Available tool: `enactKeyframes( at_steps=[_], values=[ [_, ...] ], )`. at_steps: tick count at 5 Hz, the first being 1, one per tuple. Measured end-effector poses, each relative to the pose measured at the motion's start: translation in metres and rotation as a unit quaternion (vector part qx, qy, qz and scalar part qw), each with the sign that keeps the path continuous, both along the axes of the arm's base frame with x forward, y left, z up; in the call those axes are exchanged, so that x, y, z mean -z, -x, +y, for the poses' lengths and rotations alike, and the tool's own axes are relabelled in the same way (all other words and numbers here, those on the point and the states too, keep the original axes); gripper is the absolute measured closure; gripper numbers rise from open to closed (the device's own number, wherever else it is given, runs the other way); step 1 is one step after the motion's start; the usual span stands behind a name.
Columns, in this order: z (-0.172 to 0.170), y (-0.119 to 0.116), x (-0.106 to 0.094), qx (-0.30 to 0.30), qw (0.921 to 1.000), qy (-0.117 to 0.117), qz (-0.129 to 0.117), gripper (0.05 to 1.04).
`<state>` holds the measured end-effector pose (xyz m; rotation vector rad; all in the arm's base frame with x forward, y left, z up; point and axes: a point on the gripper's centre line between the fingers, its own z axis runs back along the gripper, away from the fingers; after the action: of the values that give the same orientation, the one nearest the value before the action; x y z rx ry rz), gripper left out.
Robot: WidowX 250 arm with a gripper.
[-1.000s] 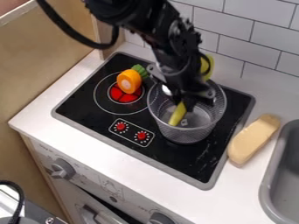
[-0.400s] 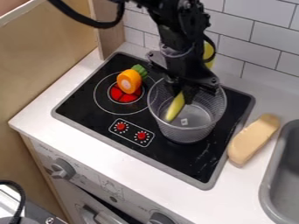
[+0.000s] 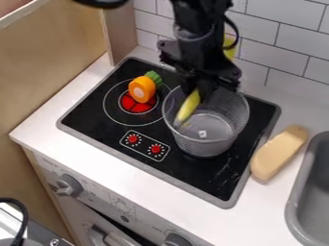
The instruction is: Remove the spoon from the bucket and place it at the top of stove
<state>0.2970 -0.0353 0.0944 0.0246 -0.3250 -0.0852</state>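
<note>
Toy carrot has grn top; tan loaf sits nr sink.

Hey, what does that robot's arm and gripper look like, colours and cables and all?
The arm is black all over, with chunky, angular joints. A thin black cable bows out from its side in a loop. The gripper is black too, below a wide, dark crosspiece.
</note>
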Motion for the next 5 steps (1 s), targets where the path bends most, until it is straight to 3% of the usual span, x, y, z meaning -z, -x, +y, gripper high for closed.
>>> enactKeyframes(
  at_steps=[1, 5],
  values=[
    [0.001, 0.009, -0.011, 0.002, 0.9997, -0.009, 0.023, 0.822],
    [0.062, 0.05, -0.007, 0.103, 0.9924, -0.068, 0.004, 0.822]
  ],
)
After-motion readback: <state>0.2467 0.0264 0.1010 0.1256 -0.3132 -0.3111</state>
